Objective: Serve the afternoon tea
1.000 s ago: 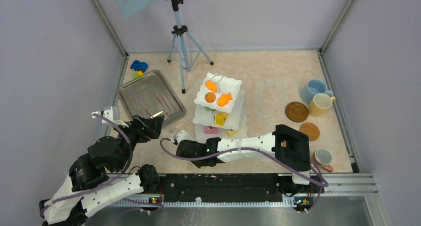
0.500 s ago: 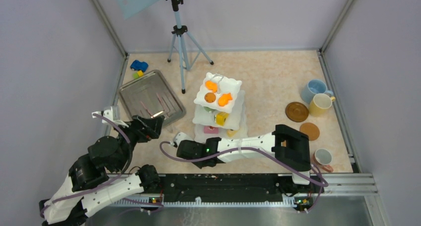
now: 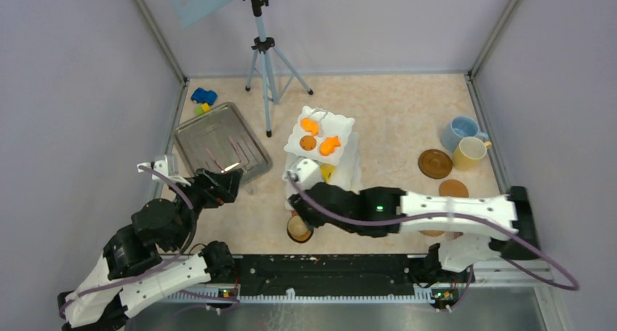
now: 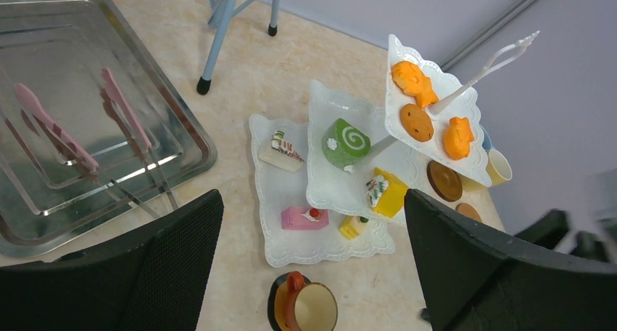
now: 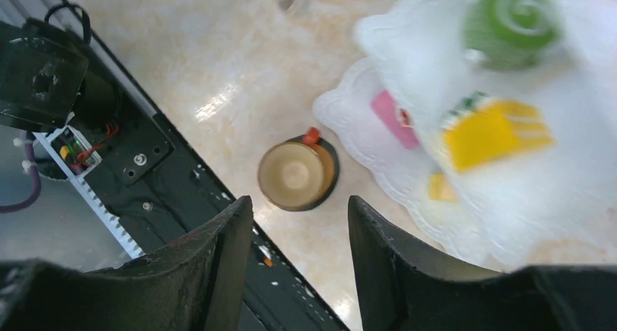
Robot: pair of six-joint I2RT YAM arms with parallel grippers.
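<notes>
Starting on the left, our left gripper hangs with its fingers spread wide and nothing between them. The steel tray lies off its left finger, with pink tongs in it. That arm is folded back on itself, elbow raised, wrist aimed across the table at the stand, which sits straight ahead of its fingers. We judge it idle for this step.

Ahead of that gripper and lower, nearer to it than the stand, a mug stands upright on a coaster just beside the lowest tier's near corner. Whether coaster and tier touch we cannot tell. The pastries sit on all three tiers.

Our right gripper is directly above that mug, fingers apart and holding nothing, the mug showing in the gap between them. The right arm reaches long and low from its base, forearm running along the near edge, wrist bent downward, the stand close beyond the wrist.

This serving looks set down, so we take the step in hand to be clearing away. To do it well we should hold the fingertips well above rim and handle, keep the fingers spread, and swing away from the stand, since a nudge to its tiers could spill pastries. Well off to this gripper's right, the blue mug, cream mug and spare coasters wait.
</notes>
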